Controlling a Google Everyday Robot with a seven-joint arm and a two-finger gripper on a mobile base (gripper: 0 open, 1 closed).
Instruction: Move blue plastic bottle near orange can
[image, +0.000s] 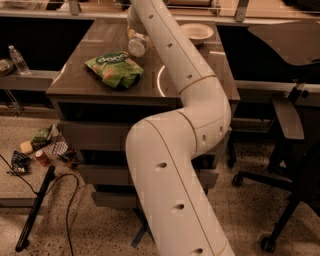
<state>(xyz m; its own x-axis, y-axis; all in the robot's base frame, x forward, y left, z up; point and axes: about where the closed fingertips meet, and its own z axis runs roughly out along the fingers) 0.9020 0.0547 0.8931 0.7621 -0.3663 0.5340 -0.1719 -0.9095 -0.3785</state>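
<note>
The blue plastic bottle (136, 44), clear with a pale label and a white end facing me, is at the back of the brown table (90, 85), just behind the green chip bag (115, 69). My gripper (132, 22) is at the bottle's far end, mostly hidden by my white arm (170, 60), which reaches over the table from the front. I cannot tell whether the bottle rests on the table or hangs from the gripper. The orange can is not in view.
A white bowl (197, 32) sits at the table's back right. A slim water bottle (19, 60) stands on a ledge at left. Litter and a cable (45, 150) lie on the floor at left. An office chair (292, 120) stands at right.
</note>
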